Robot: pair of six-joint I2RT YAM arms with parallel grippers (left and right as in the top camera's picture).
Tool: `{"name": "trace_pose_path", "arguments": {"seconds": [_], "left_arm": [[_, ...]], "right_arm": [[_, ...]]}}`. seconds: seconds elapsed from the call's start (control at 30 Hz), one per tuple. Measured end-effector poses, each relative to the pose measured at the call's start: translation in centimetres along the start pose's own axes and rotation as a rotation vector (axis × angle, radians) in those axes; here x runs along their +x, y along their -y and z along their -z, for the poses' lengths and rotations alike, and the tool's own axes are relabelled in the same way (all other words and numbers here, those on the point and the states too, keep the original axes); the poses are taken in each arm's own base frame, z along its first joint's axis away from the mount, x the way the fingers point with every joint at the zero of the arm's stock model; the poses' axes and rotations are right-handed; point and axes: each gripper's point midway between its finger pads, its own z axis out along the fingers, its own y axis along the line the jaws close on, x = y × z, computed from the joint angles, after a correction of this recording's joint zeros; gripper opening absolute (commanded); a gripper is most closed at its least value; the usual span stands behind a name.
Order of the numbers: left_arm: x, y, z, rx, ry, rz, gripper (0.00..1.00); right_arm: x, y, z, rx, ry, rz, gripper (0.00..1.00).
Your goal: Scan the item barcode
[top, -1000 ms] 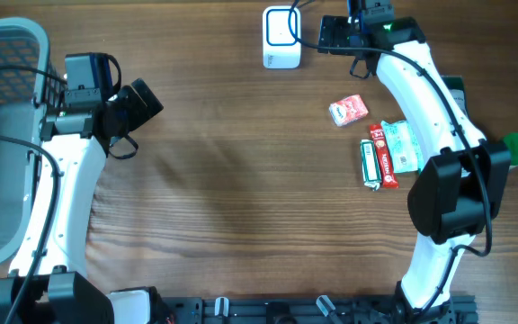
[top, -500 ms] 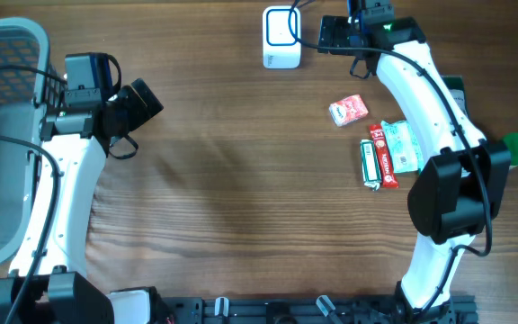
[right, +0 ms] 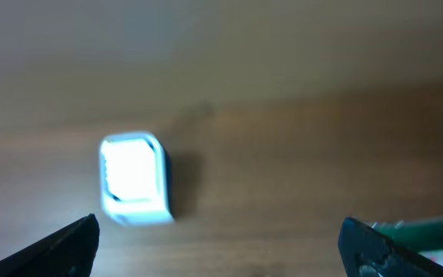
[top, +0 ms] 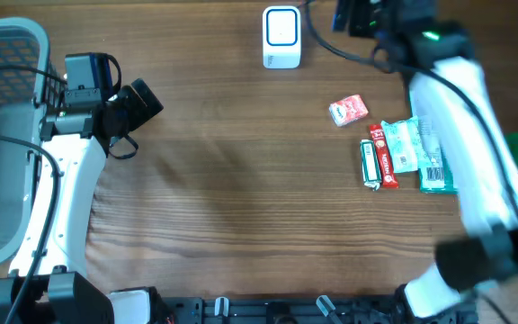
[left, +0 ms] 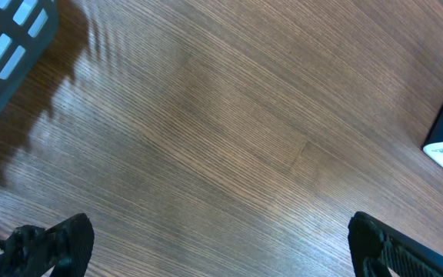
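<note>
A white barcode scanner [top: 281,38] stands at the back of the wooden table and shows blurred in the right wrist view [right: 133,178]. Several small items lie to its right: a red packet [top: 348,110], a green-and-white packet [top: 401,144], a red bar [top: 383,157] and a green bar [top: 368,162]. My right gripper [top: 349,16] hovers at the back edge, right of the scanner, open and empty [right: 229,246]. My left gripper [top: 142,101] hangs open over bare wood at the left [left: 221,246], far from the items.
A grey basket [top: 7,36] stands at the far left edge, and its corner shows in the left wrist view [left: 6,46]. A pack with a barcode label [top: 434,171] lies partly under the right arm. A green object [top: 517,144] sits at the right edge.
The right arm has swung to the right and back, blurred by motion, uncovering more of the items. The left arm has not moved.
</note>
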Motion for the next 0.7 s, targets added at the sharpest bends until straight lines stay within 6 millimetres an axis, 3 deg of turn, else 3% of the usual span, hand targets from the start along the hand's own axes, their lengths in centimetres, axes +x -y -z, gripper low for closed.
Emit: {"name": "trace_pose_path", "arguments": {"seconds": [0.13, 0.23, 0.33, 0.4, 0.53, 0.67, 0.7], "left_arm": [[0.0, 0.0, 0.0, 0.0, 0.0, 0.0, 1.0], [0.0, 0.0, 0.0, 0.0, 0.0, 0.0, 1.0], [0.0, 0.0, 0.0, 0.0, 0.0, 0.0, 1.0], [0.0, 0.0, 0.0, 0.0, 0.0, 0.0, 1.0], [0.0, 0.0, 0.0, 0.0, 0.0, 0.0, 1.0], [0.0, 0.0, 0.0, 0.0, 0.0, 0.0, 1.0], [0.0, 0.0, 0.0, 0.0, 0.0, 0.0, 1.0]], "right_arm": [[-5.3, 0.6, 10.1, -0.055, 0.209, -0.04, 1.0], [-7.7, 1.4, 17.5, -0.091, 0.35, -0.068, 1.0], [-8.7, 2.2, 23.3, -0.118, 0.458, -0.088, 1.0], [-8.7, 3.0, 27.1, -0.133, 0.515, -0.099, 1.0], [-7.0, 4.5, 32.5, -0.143, 0.556, -0.107, 1.0], [-4.2, 6.0, 36.7, -0.147, 0.563, -0.117, 1.0], [-3.8, 6.1, 36.9, -0.147, 0.559, -0.116, 1.0]]}}
